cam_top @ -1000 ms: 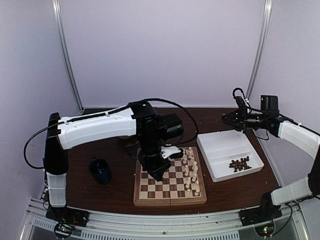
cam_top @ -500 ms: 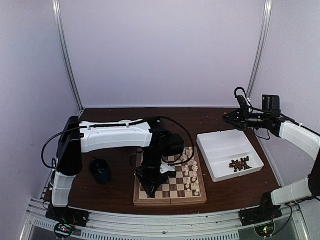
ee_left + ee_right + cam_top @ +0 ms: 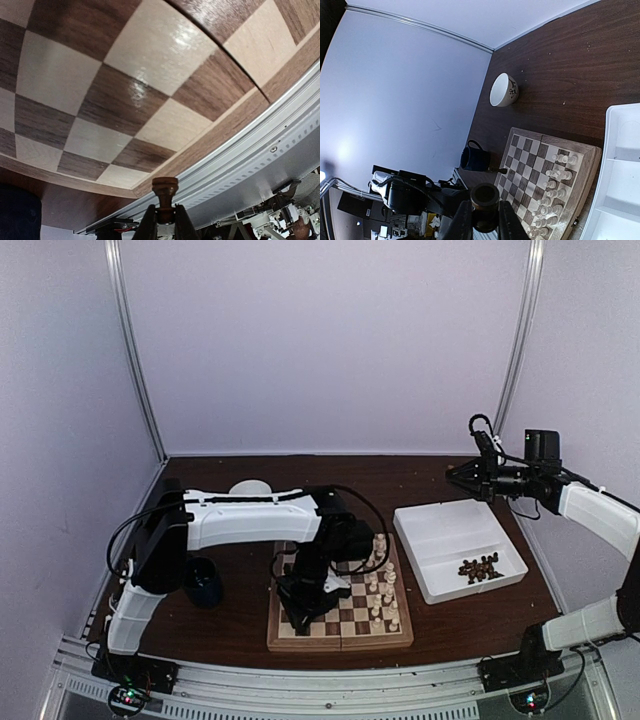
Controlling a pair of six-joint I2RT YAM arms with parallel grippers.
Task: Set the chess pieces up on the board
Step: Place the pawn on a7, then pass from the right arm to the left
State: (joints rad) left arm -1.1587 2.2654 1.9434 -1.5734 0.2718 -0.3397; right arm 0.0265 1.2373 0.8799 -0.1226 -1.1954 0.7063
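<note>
Walnut-dark and pinched tight: the left wrist camera shows the left gripper (image 3: 164, 210) clamped on a dark brown chessman (image 3: 165, 189), with the board (image 3: 125, 100) and its near corner squares beyond. The overhead view hides that piece under the arm. It does place the gripper over the board's 8 o'clock area, and shows cream pieces (image 3: 382, 590) ranked along the 3 o'clock edge. The right gripper (image 3: 484, 207), high at the table's 2 o'clock, grips a dark chess piece (image 3: 484, 196) that only its own wrist camera catches. More dark chessmen (image 3: 478, 568) sit heaped in the white tray (image 3: 440, 528).
</note>
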